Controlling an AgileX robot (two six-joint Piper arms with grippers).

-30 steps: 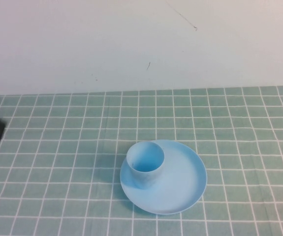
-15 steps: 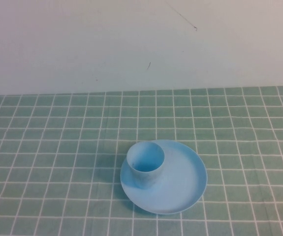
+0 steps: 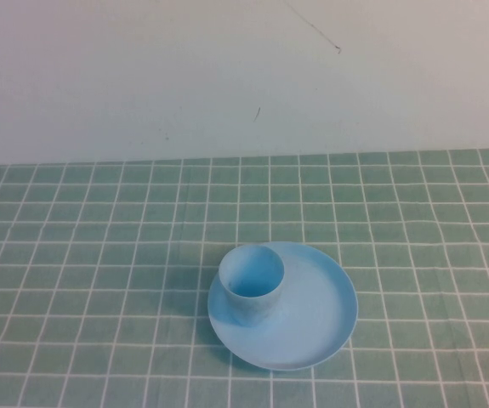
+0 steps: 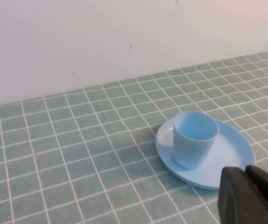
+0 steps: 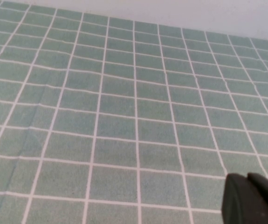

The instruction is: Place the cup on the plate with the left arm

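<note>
The light-blue cup (image 3: pixel 251 280) stands upright on the left part of the round light-blue plate (image 3: pixel 312 319) in the high view. Both also show in the left wrist view, the cup (image 4: pixel 195 138) on the plate (image 4: pixel 231 151). My left gripper (image 4: pixel 246 171) is shut and empty, pulled back from the plate and clear of the cup. My right gripper (image 5: pixel 248 178) is shut and empty over bare tablecloth. Neither arm shows in the high view.
A green checked tablecloth (image 3: pixel 99 255) covers the table. A plain white wall (image 3: pixel 227 76) stands at the back.
The dark left arm at the high view's left edge has withdrawn out of view. The cup and plate have not moved.
</note>
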